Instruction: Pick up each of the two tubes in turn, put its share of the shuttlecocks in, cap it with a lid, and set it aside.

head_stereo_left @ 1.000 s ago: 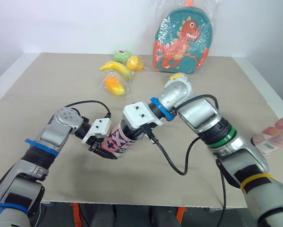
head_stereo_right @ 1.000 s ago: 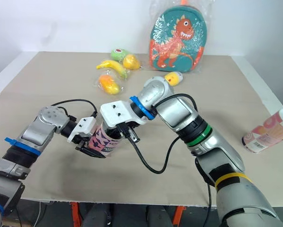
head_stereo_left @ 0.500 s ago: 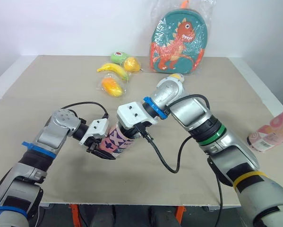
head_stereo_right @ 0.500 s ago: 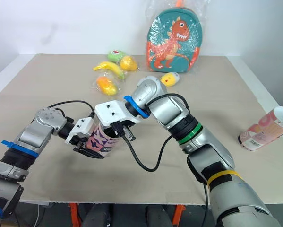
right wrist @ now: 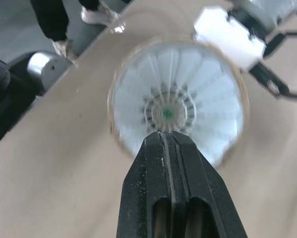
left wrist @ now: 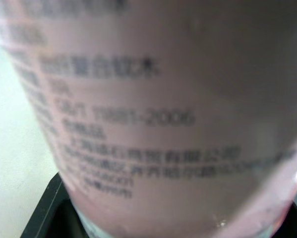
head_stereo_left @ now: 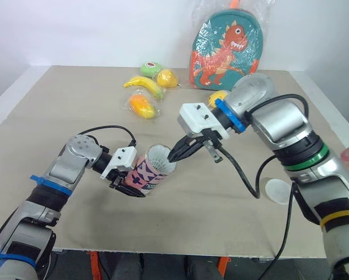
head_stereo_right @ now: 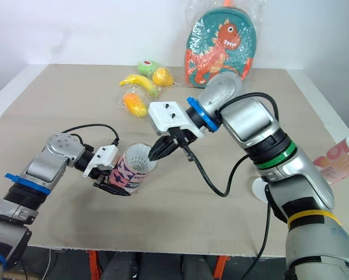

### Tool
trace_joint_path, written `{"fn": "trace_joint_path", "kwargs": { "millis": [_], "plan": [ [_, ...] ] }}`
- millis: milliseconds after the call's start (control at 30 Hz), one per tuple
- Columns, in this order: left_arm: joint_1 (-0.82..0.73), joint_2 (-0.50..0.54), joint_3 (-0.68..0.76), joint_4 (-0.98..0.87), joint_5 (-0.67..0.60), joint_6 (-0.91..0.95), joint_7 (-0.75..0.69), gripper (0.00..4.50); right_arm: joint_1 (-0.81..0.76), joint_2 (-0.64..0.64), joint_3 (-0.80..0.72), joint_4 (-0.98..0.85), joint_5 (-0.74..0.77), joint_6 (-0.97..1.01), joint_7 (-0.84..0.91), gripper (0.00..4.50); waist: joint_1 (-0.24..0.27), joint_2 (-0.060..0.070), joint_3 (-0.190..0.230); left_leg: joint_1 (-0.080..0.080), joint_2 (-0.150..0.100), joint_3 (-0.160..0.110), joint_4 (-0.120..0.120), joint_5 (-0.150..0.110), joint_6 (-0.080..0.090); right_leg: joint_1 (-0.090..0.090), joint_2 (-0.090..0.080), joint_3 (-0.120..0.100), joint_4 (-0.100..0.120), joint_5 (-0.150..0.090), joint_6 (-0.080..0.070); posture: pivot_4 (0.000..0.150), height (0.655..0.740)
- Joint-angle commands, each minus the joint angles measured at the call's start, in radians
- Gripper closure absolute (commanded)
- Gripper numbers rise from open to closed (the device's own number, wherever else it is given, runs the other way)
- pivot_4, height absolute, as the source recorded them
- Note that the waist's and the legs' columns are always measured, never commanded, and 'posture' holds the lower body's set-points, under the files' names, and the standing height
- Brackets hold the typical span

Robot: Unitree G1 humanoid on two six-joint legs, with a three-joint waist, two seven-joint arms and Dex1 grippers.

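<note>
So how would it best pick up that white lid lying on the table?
Probably across its rim, from straight above: the white lid lies flat on the table, so only its thin edge offers anything to pinch. The right gripper is the nearer one.

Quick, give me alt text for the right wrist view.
The shut right hand points into the open mouth of the tube, where a white shuttlecock sits with its feathers toward the camera. The tan table lies behind.

The tube (left wrist: 153, 119) bears blurred print, legibly "11881-2006".
</note>
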Motion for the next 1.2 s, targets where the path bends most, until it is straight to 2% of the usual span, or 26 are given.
{"fn": "trace_joint_path", "kwargs": {
  "millis": [33,133,300,433,467,500,567,700,900,1200],
  "plan": [
    [0.013,-0.010,-0.002,-0.011,-0.007,-0.006,0.002,1.67,0.027,-0.072,-0.133,-0.065,0.031,0.016,0.014,4.45,0.001,0.000,0.000,0.000,0.000,0.000,0.000,0.000,0.000,0.000,0.000,0.000,0.000,0.000,-0.001,0.150,0.7347],
    [0.021,-0.026,0.020,-0.022,-0.031,-0.031,0.008,1.67,0.115,-0.146,-0.242,-0.155,0.068,0.054,-0.037,4.45,0.006,-0.001,0.000,-0.002,-0.001,-0.001,0.000,0.000,0.000,0.000,-0.001,0.000,0.000,0.001,0.001,0.150,0.7347],
    [0.024,-0.099,0.096,-0.051,-0.121,-0.028,0.053,1.67,0.442,-0.316,-0.485,-0.364,0.146,0.135,-0.123,4.45,0.007,-0.002,0.001,-0.010,-0.002,-0.003,0.001,-0.002,-0.002,-0.006,-0.002,-0.002,-0.001,-0.001,0.000,0.150,0.7347],
    [0.030,-0.145,0.124,-0.079,-0.172,-0.016,0.081,1.67,0.676,-0.413,-0.604,-0.429,0.136,0.133,-0.157,4.45,-0.001,-0.001,0.001,-0.014,-0.002,-0.004,0.001,-0.003,-0.001,-0.011,-0.001,-0.002,0.001,-0.001,0.000,0.150,0.7347],
    [0.034,-0.179,0.127,-0.087,-0.190,-0.015,0.104,1.67,0.763,-0.439,-0.648,-0.410,0.113,0.127,-0.169,3.86,-0.003,-0.001,0.001,-0.014,-0.002,-0.003,0.001,-0.003,-0.001,-0.011,-0.001,-0.002,0.001,0.000,-0.001,0.150,0.7347],
    [0.037,-0.203,0.129,-0.092,-0.201,-0.015,0.120,1.67,0.824,-0.457,-0.679,-0.398,0.101,0.123,-0.178,3.57,-0.001,-0.001,0.001,-0.014,-0.002,-0.003,0.001,-0.003,-0.001,-0.010,0.000,-0.002,0.000,0.000,-0.001,0.150,0.7347],
    [0.049,-0.258,0.128,-0.098,-0.216,-0.004,0.159,1.67,0.915,-0.494,-0.725,-0.356,0.073,0.096,-0.182,2.61,-0.001,-0.001,0.001,-0.012,-0.002,-0.004,0.002,-0.003,-0.001,-0.008,-0.001,-0.002,0.000,-0.001,0.000,0.150,0.7347],
    [0.075,-0.332,0.105,-0.078,-0.201,-0.005,0.211,1.67,0.988,-0.545,-0.761,-0.224,0.022,0.021,-0.177,2.61,-0.007,-0.001,0.001,-0.012,-0.002,-0.001,0.005,-0.002,0.000,-0.007,-0.001,0.001,0.000,0.002,0.005,0.150,0.7347],
    [0.089,-0.412,0.045,0.045,-0.112,-0.095,0.256,1.67,1.003,-0.589,-0.767,-0.056,-0.015,-0.059,-0.161,2.61,-0.010,-0.001,0.001,-0.009,-0.003,0.000,0.006,0.001,0.001,-0.006,-0.001,0.002,-0.001,0.004,0.009,0.150,0.7347],
    [0.041,-0.474,0.023,0.258,-0.027,-0.262,0.273,1.67,0.961,-0.552,-0.695,0.091,-0.054,-0.085,-0.178,2.61,-0.013,-0.001,0.001,-0.008,-0.003,0.001,0.004,0.002,0.001,-0.005,-0.001,0.004,-0.001,0.005,0.010,0.150,0.7347]
  ]
}}
